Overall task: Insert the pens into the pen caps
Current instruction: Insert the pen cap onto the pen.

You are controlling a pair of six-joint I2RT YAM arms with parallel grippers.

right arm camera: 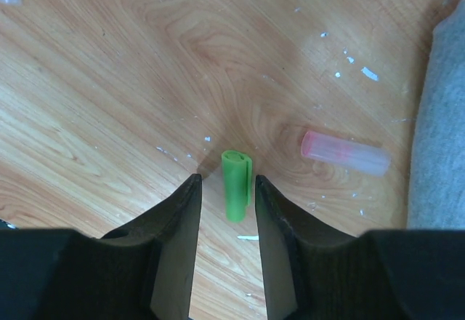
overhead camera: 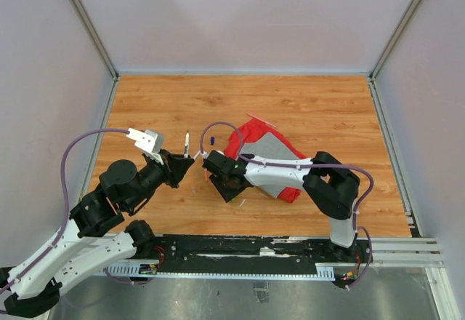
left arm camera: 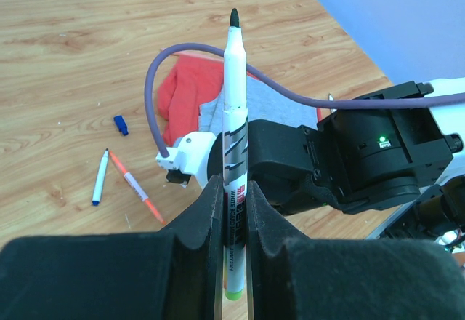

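Four pens show: one green-ended pen stands upright, pinched between the jaws of the left gripper, its dark tip above them; a pink-red pen lies at the cloth's back edge; a blue-tipped pen and an orange pen lie on the wood left of those jaws. Three caps: a blue cap beyond that pair, a green cap between the spread jaws of the right gripper, nearer the right one, and a pink cap to their right. One red-and-grey cloth lies behind the held pen.

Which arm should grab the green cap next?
Right. The right gripper straddles the green cap lying on the table, with its jaws open on either side. The left gripper is shut on a pen, tip up, so it is occupied.
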